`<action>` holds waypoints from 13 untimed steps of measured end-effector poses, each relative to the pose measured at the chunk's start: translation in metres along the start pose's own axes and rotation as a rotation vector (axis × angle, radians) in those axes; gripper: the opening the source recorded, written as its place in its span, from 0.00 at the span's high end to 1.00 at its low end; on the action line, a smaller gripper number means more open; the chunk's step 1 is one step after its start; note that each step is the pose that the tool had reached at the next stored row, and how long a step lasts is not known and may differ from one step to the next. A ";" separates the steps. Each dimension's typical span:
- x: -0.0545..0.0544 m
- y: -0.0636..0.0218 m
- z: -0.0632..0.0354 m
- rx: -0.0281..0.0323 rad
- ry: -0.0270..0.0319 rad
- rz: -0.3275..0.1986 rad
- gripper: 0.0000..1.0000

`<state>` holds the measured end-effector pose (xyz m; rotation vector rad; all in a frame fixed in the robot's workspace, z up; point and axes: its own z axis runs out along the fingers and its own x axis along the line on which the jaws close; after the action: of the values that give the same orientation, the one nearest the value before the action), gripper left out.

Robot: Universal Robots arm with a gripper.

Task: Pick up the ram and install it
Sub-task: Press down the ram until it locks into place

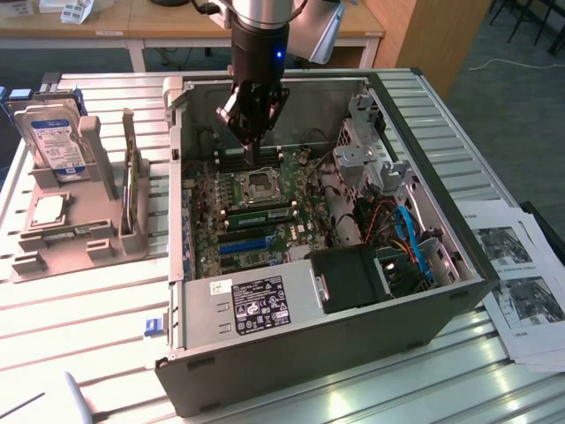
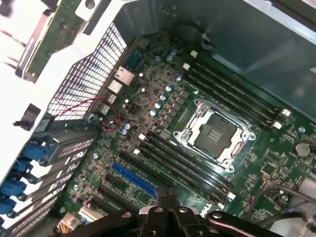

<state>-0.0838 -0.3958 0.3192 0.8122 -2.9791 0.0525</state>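
Standing on its long edge in a grey holder [image 1: 84, 234] outside the computer case [image 1: 309, 344], the ram [image 1: 134, 193] is a thin green stick whose long axis runs from left to right in the exterior view, at the front of the holder. From the wrist camera I do not catch the ram [image 2: 45, 45] past the perforated rear panel [image 2: 89, 81]. Part of it is covered by pale holder parts, so I cannot read its chips or see its ends. A hard drive [image 1: 55, 141] stands in the same holder, further toward the exterior view's far side. My gripper [image 1: 254, 152] is well apart from the ram, hanging inside the case over the motherboard [image 1: 265, 225], just above the processor socket [image 1: 261, 183]. Its fingers [image 2: 174, 200] are pressed together with nothing between them. Black memory slots [image 2: 185, 165] flank the socket, and a blue expansion slot [image 2: 133, 178] lies beside them. In the exterior view a green strip shows among the slots, but I cannot tell whether it is bare board or a fitted stick. Printed sheets [image 1: 521, 283] lie on the table at the exterior view's right.
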 end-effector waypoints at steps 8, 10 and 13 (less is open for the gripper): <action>0.000 0.0000 0.0000 -0.0081 0.0025 0.134 0.90; 0.000 0.0000 0.0000 -0.0102 0.0031 0.168 0.90; 0.000 0.0000 0.0000 -0.0131 0.0040 0.216 0.90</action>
<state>-0.0838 -0.3958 0.3192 0.4848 -3.0463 0.0432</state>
